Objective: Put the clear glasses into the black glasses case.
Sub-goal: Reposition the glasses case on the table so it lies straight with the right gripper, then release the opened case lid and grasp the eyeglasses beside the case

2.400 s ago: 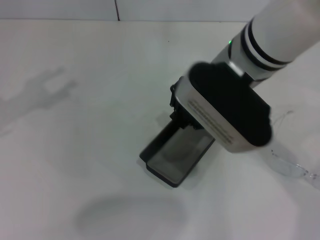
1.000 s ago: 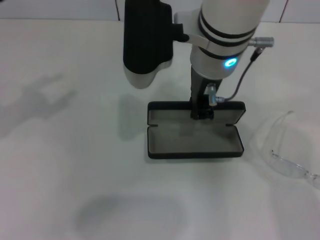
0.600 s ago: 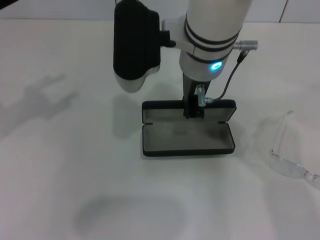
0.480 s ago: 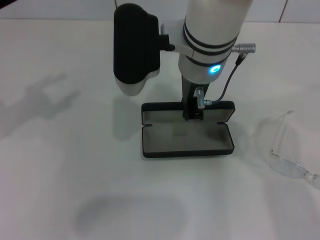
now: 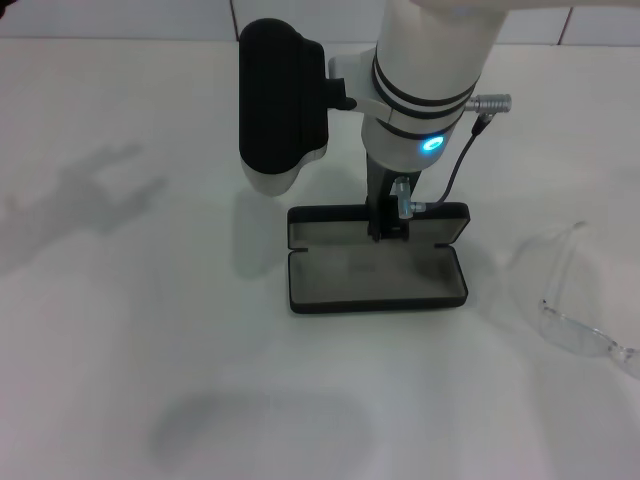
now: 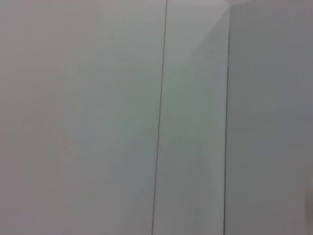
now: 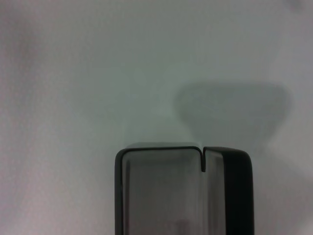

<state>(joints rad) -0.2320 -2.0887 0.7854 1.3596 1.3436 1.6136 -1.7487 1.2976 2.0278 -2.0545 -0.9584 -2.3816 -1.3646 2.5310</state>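
The black glasses case point(image 5: 372, 272) lies open on the white table, grey lining up, with its lid standing along the far side. My right gripper point(image 5: 388, 228) reaches straight down onto the middle of that lid edge and is shut on it. The right wrist view looks along the open case point(image 7: 161, 196) from one end. The clear glasses point(image 5: 575, 330) lie on the table to the right of the case, apart from it and untouched. My left gripper is out of view, and its wrist camera sees only a pale wall.
The black and white housing of the right arm point(image 5: 280, 100) hangs over the table just left of the case's far corner. Bare white table point(image 5: 120, 330) spreads to the left and front. A wall runs along the far edge.
The right gripper has swung the case from a diagonal to square with me. In the last second it dragged the case a little away. The glasses have not moved.
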